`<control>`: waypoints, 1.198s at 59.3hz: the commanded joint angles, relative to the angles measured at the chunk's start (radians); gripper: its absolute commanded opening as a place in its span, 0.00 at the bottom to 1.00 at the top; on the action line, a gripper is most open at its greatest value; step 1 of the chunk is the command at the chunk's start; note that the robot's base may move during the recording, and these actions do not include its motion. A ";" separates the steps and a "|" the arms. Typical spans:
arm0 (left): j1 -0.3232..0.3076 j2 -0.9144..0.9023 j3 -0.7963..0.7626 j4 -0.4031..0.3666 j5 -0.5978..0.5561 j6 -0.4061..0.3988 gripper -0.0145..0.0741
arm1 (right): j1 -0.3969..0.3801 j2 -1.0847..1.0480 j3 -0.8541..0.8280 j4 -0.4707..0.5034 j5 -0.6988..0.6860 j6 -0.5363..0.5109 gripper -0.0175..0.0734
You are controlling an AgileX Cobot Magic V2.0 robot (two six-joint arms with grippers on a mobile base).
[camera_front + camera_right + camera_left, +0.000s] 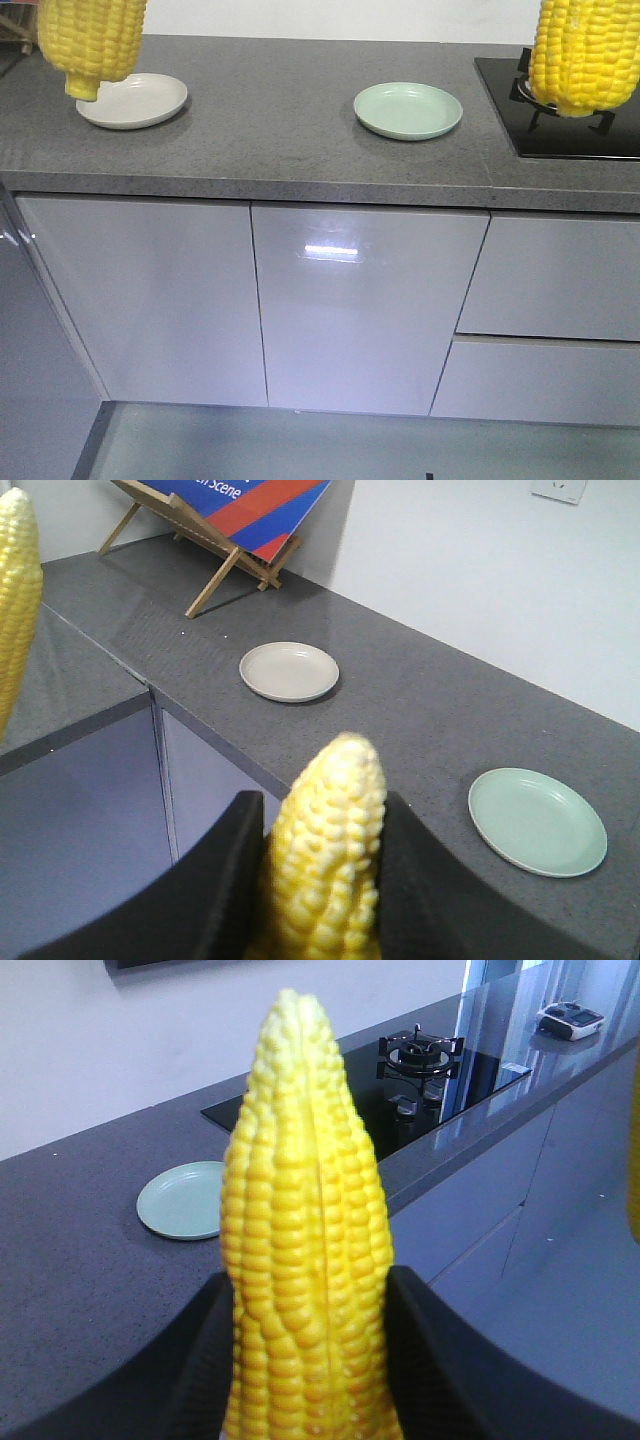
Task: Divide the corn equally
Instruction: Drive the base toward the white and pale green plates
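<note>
Left cob: clamped between the 2 black fingers of the left pincer. Its tapered end sticks out well past the fingertips. In the front view it hangs at top left, free end down.
Right cob: gripped the same way in the right pincer, tip clear of the fingertips. In the front view it hangs at top right, free end down.
Left pincer: closed to the cob's width, 1 finger pressed on each side.
Right pincer: closed to the cob's width, 1 finger on each side.
Cob to cob: well apart.
Beige plate: on the countertop, ahead and left of the right pincer. The left cob's lower end overlaps its rim in the front view; contact cannot be told.
Green plate: on the countertop between the 2 pincers, ahead and right of the left one, ahead and left of the right one.
Gas hob: beyond the left pincer, past the green plate; behind the right cob in the front view.
Signboard on wooden easel: far beyond the right pincer, past the beige plate.
</note>
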 commanded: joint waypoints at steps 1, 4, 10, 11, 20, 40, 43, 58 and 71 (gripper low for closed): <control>0.000 -0.026 -0.024 -0.034 -0.063 -0.009 0.15 | -0.007 -0.017 -0.016 0.019 -0.004 -0.007 0.19; 0.000 -0.026 -0.024 -0.034 -0.063 -0.009 0.15 | -0.007 -0.017 -0.016 0.019 -0.004 -0.007 0.19; 0.000 -0.026 -0.024 -0.034 -0.063 -0.009 0.15 | -0.007 -0.017 -0.016 0.019 -0.004 -0.007 0.19; 0.000 -0.026 -0.024 -0.034 -0.063 -0.009 0.15 | -0.007 -0.017 -0.016 0.019 -0.004 -0.007 0.19; 0.000 -0.026 -0.024 -0.034 -0.063 -0.009 0.15 | -0.007 -0.017 -0.016 0.019 -0.004 -0.007 0.19; 0.000 -0.026 -0.024 -0.034 -0.063 -0.009 0.15 | -0.007 -0.017 -0.016 0.019 -0.005 -0.007 0.19; 0.000 -0.026 -0.024 -0.034 -0.063 -0.009 0.15 | -0.007 -0.017 -0.016 0.019 -0.005 -0.007 0.19; 0.000 -0.026 -0.024 -0.034 -0.063 -0.009 0.15 | -0.007 -0.017 -0.016 0.019 -0.005 -0.007 0.19; 0.000 -0.026 -0.024 -0.034 -0.063 -0.009 0.15 | -0.007 -0.017 -0.016 0.019 -0.005 -0.007 0.19</control>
